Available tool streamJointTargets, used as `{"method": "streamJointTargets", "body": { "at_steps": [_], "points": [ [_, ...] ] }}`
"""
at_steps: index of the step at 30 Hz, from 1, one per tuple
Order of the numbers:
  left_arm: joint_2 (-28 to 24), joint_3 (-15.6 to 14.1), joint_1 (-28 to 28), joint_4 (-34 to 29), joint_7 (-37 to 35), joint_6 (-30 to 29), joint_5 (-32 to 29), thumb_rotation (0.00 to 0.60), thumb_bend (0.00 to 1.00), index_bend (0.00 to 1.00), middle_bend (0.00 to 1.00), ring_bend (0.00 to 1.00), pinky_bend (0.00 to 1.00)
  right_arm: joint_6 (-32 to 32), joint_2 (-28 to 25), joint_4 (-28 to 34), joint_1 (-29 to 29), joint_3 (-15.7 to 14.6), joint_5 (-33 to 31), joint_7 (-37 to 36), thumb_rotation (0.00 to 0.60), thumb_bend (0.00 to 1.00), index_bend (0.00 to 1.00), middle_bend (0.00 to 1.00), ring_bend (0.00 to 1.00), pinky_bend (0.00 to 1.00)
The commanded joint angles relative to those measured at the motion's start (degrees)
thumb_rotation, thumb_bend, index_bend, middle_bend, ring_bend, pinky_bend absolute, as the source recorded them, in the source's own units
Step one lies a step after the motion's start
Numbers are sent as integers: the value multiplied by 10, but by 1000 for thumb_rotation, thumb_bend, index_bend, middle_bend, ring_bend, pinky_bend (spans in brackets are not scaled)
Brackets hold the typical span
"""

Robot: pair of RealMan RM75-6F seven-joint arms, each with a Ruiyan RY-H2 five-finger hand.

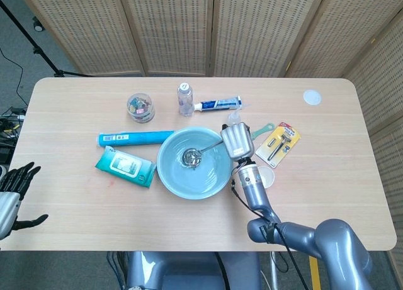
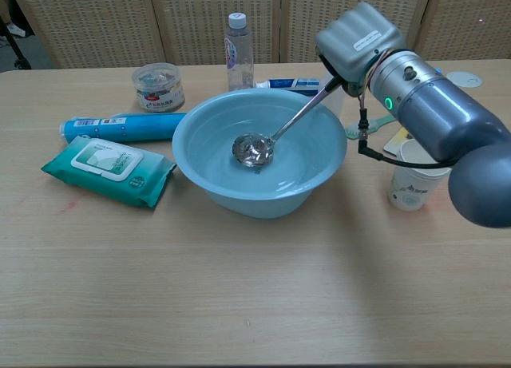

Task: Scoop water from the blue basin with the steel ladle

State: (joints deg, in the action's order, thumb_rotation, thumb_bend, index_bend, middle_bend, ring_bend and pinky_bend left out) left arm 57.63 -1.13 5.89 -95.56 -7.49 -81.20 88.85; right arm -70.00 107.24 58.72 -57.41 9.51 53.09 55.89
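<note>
The right hand shows only its grey back in both views; its fingers are hidden underneath, so the grasp itself cannot be seen — but the handle of the steel ladle runs straight up into it and the ladle hangs tilted with nothing else bearing it, so the hand is holding the ladle. The ladle's bowl sits low inside the blue basin, at the water, near the basin's middle; whether it is under the surface is hard to say.

The left hand appears only in the head view, cut off at the picture's left edge, well away from the basin, its dark fingers spread with nothing in them.

The chest view shows a paper cup to the right of the basin, partly covered by the right forearm; from the head camera most of its round top shows beside the arm. Both views show a white round lid far to the basin's upper right, and the head view alone shows the carded razor pack whole — in the chest view that pack is mostly behind the arm.

Left of the basin lie a green wet-wipes pack and a blue tube; behind it a small jar, a clear bottle and a toothpaste tube. Printing on all of these is too small to read.
</note>
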Motion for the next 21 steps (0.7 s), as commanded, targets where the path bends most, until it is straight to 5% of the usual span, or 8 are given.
{"method": "streamJointTargets", "body": {
  "at_steps": [1,12,21],
  "points": [
    [0,0,0,0,0,-1,0,600,0,0,0,0,0,8,3,-7,7,-5,8,8,600,1000,800,853,861,1000],
    [0,0,-1,1,-1,-3,0,600,0,0,0,0,0,22,-31,78,34,-15,-7,98,600,1000,801,855,862,1000],
    [2,-2,0,-1,8,-2,2,600,0,0,0,0,0,18,-58,195,44,45,-110,135,600,1000,806,860,869,1000]
  ]
}}
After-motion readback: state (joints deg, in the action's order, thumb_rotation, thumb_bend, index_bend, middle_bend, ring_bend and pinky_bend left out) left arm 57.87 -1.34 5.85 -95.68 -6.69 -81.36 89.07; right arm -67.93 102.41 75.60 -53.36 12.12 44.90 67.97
